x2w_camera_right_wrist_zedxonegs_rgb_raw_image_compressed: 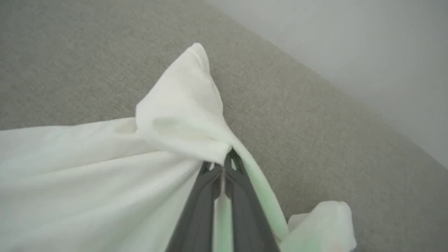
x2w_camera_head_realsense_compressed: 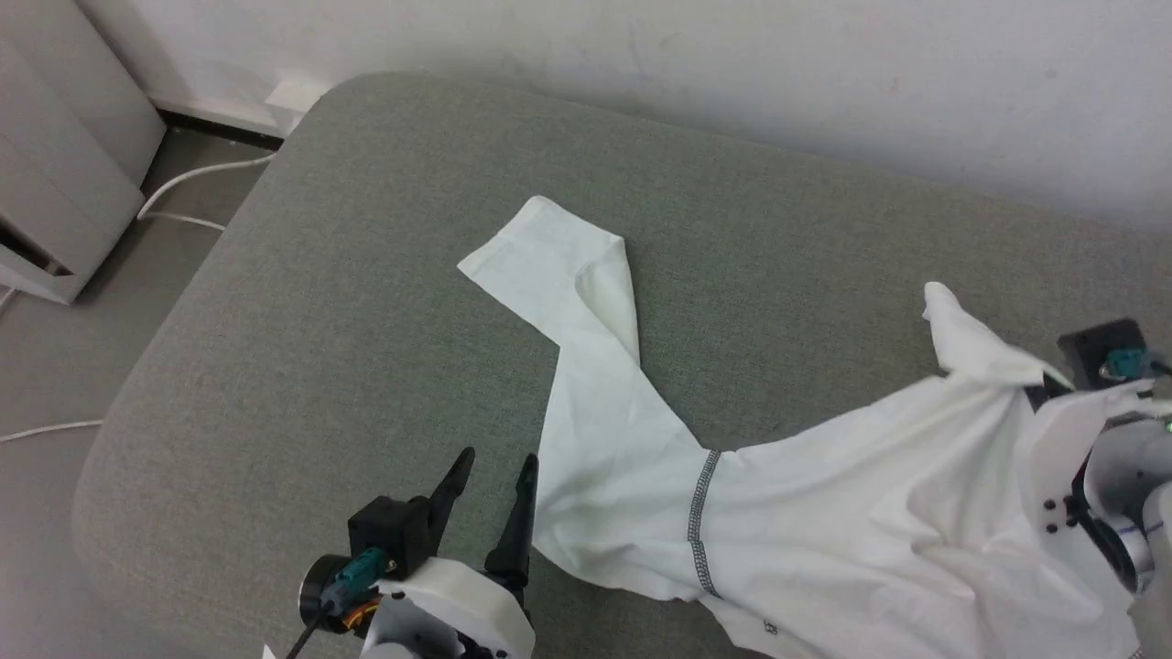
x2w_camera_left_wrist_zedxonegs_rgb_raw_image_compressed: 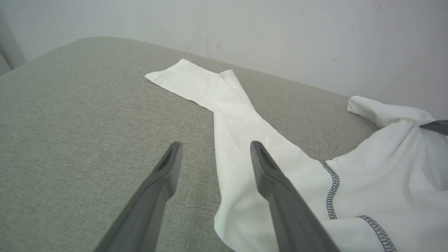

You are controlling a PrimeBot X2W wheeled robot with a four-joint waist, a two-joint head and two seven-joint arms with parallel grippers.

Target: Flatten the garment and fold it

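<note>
Sprawling rumpled, the white garment (x2w_camera_head_realsense_compressed: 623, 430) bunches in clenched right jaws; left jaws gape empty.

A: garment (x2w_camera_head_realsense_compressed: 604, 403) is plain white, only pattern is the dark grey zigzag stitching (x2w_camera_head_realsense_compressed: 700, 513) on the seams

B: yep. cushion (x2w_camera_head_realsense_compressed: 320, 320) is a flecked grey-green weave, left gripper (x2w_camera_head_realsense_compressed: 498, 458) has dark grey fingers (x2w_camera_left_wrist_zedxonegs_rgb_raw_image_compressed: 154, 196), wall (x2w_camera_head_realsense_compressed: 732, 64) off-white

Grey-green cushion (x2w_camera_head_realsense_compressed: 366, 275) against white wall (x2w_camera_head_realsense_compressed: 732, 73); grey floor (x2w_camera_head_realsense_compressed: 55, 366), white cable (x2w_camera_head_realsense_compressed: 203, 169).
</note>
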